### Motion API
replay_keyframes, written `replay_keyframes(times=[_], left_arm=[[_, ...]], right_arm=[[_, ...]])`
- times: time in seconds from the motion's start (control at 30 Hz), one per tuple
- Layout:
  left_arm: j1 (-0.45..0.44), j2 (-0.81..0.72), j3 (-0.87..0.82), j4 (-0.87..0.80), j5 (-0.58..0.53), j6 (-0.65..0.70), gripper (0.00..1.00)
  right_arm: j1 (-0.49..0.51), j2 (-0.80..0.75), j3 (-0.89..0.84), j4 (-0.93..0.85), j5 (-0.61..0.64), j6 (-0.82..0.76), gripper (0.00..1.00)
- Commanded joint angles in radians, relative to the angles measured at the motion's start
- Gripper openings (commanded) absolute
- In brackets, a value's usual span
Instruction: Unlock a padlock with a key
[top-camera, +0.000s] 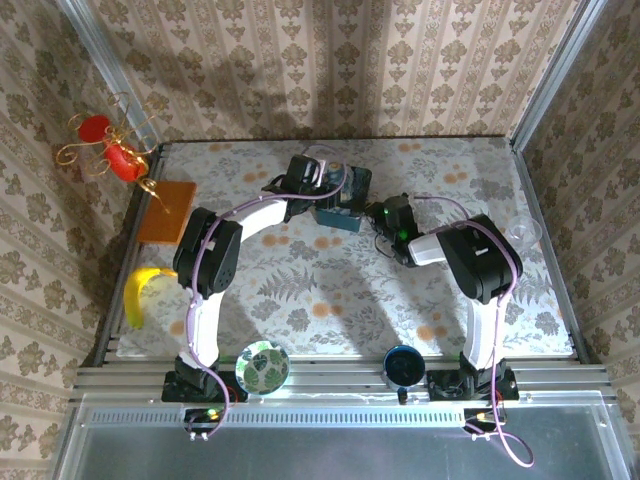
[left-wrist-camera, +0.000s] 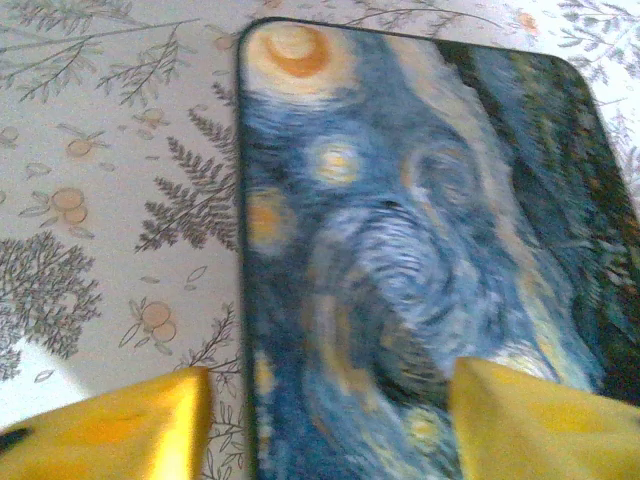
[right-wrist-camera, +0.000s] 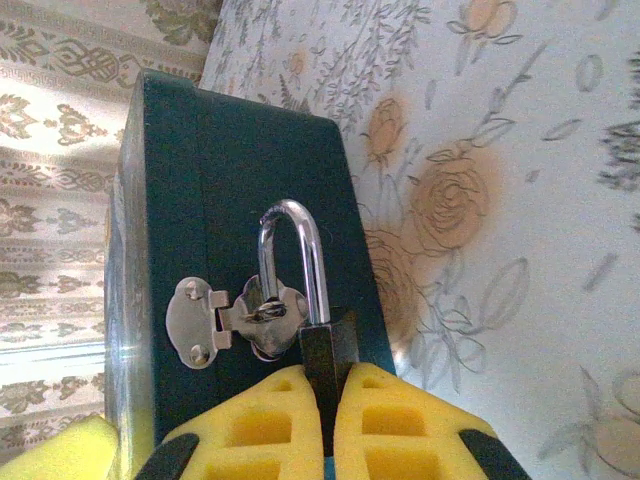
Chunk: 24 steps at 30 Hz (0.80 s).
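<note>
My left end effector (left-wrist-camera: 325, 435), fingers apart, hovers over the blue starry-night tin box (left-wrist-camera: 400, 250); I'd brace it. My right end effector (right-wrist-camera: 328, 400) pinches the small silver-shackled padlock (right-wrist-camera: 322, 345) hanging in the box's silver hasp (right-wrist-camera: 215, 320): hold steady, keyhole clear.

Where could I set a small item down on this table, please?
Bare cloth lies between the tin and the green plate, and in the far right corner behind the clear cup. Around the tin it is crowded: left gripper above, right gripper on the padlock.
</note>
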<state>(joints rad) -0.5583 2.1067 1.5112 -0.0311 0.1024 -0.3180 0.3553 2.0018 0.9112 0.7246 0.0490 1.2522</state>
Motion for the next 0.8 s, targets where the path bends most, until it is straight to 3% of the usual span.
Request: replay_keyframes(times=[0.0, 0.3, 0.37, 0.43, 0.77], left_arm=[[-0.003, 0.059, -0.052, -0.113, 0.037, 0.027, 0.53], [-0.003, 0.047, -0.104, -0.12, 0.076, 0.058, 0.29], [-0.003, 0.049, -0.108, -0.135, 0.085, 0.072, 0.27], [-0.003, 0.049, -0.112, -0.153, 0.083, 0.085, 0.19], [0.008, 0.041, -0.148, -0.187, 0.083, 0.103, 0.14]], right_arm=[[-0.016, 0.042, 0.068, 0.026, -0.002, -0.005, 0.0], [-0.04, 0.088, 0.193, -0.033, -0.077, -0.044, 0.0], [-0.042, 0.103, 0.226, -0.049, -0.109, -0.052, 0.0], [-0.046, 0.121, 0.263, -0.064, -0.143, -0.061, 0.0], [-0.051, 0.166, 0.387, -0.166, -0.241, -0.085, 0.0]])
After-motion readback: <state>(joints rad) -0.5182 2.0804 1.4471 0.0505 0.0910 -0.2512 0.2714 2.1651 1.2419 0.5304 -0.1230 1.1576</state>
